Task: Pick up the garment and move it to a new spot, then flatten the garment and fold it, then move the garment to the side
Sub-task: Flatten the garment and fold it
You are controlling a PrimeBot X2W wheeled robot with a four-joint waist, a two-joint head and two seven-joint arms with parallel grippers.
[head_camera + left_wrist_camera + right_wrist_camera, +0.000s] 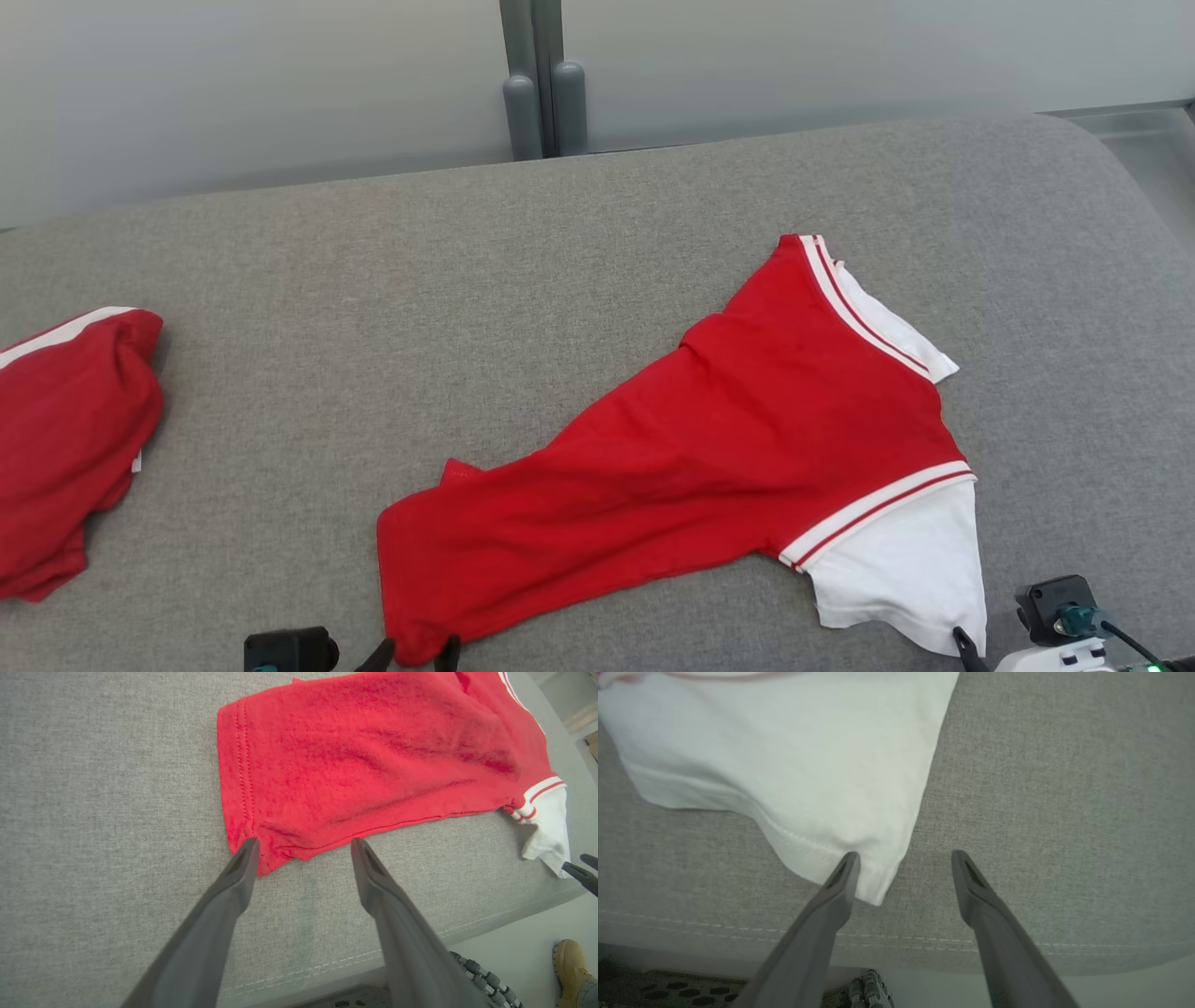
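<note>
Garment (728, 448) is on the grey cushion (373, 327), right of centre and lying diagonally. Hem end is near the front edge, shoulders point toward the far right corner. Red body, white sleeves, red-and-white striped trim at both sleeve seams. Mostly flat, with shallow wrinkles across the body. A small flap of red cloth pokes out on the hem's far side. Near sleeve (896, 560) fans out toward the front edge on the right. Far sleeve (920, 343) peeks out past the far striped band.

Left gripper (304, 843): jaws wide apart, nothing held. Its fingers straddle the hem's near corner. One fingertip (245, 858) sits at the hem stitching, the other at the garment's lower edge. Can't tell whether the tips touch the cloth or sit just above it.

Right gripper (905, 854): spread wide too, empty. One fingertip (847, 865) overlaps the pointed corner of the near sleeve, the other is over bare cushion just beside it. Contact or hover: can't tell.

Both grippers are at the cushion's front edge, well apart, one at each end of the garment. A stitched seam (924, 940) runs along that edge.

Second red garment (65, 448), with a white stripe, is bunched up at the left edge, well apart from the first. Two grey posts (546, 107) stand behind the far edge, near its middle. Left wrist view also shows a tan boot (570, 966) on the floor past the front edge.
</note>
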